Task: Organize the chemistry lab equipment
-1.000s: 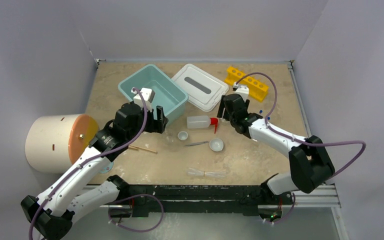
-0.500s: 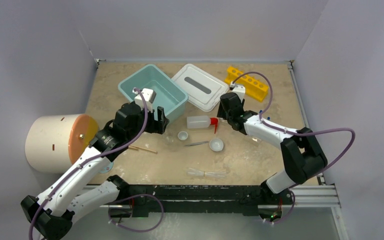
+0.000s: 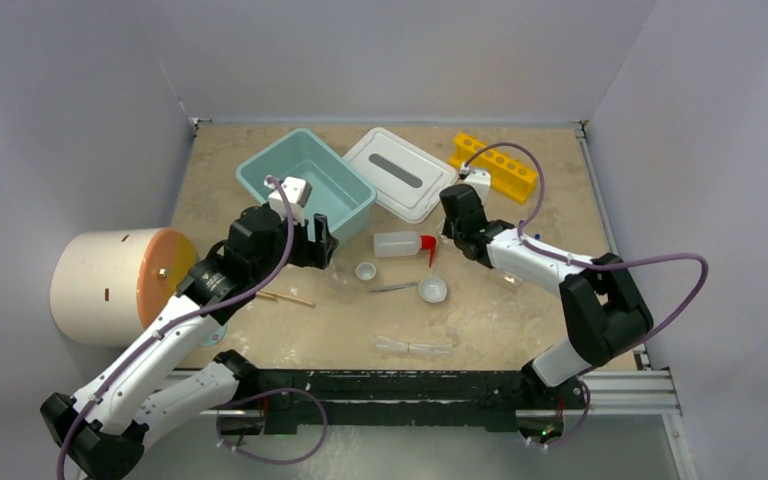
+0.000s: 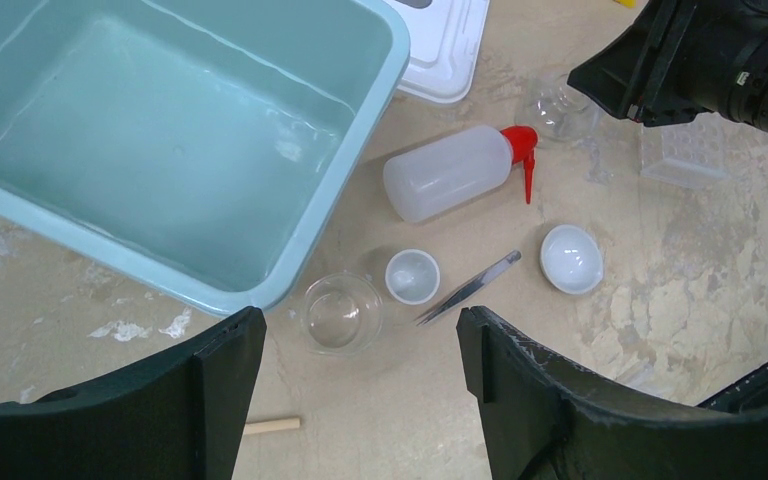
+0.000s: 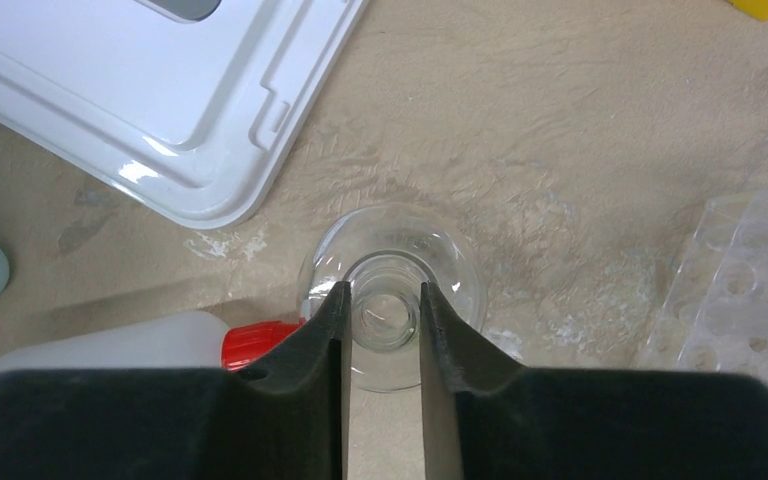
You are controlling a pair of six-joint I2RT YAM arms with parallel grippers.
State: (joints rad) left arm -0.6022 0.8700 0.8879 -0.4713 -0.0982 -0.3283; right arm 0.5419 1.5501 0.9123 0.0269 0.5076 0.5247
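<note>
Right claw [image 5: 384, 300] clamps neck of clear flask [image 5: 460, 265], upright on tabletop [image 5: 560, 120] beside bottle [image 4: 445, 185]; fingers hide part of both. Left claw [image 4: 360, 325] gapes wide over beaker [image 4: 340, 313] beside tub [image 4: 160, 130].

**A robotics lab booth set up as a chemistry bench**

Plain pale-grey walls [image 3: 410, 50] box in a beige, stone-patterned worktop [image 3: 520, 330] on three sides. A black rail [image 3: 410, 385] at its near edge carries two white-and-black robot arms [image 3: 540, 265]. This is a robot test cell, not a home or a shop. The props on it are chemistry ware. The right pincer [image 5: 382, 295] is closed on the neck of a clear glass flask [image 5: 460, 270]. Just left of that pincer lies a squeeze bottle [image 3: 400, 243] with a red nozzle. Nearer the rail than the pincer are metal tweezers [image 3: 393, 288] and two small white bowls [image 3: 432, 290]. Beyond it stands a yellow tube rack [image 3: 494, 165], and to its right a clear well tray [image 5: 740, 290].
</note>
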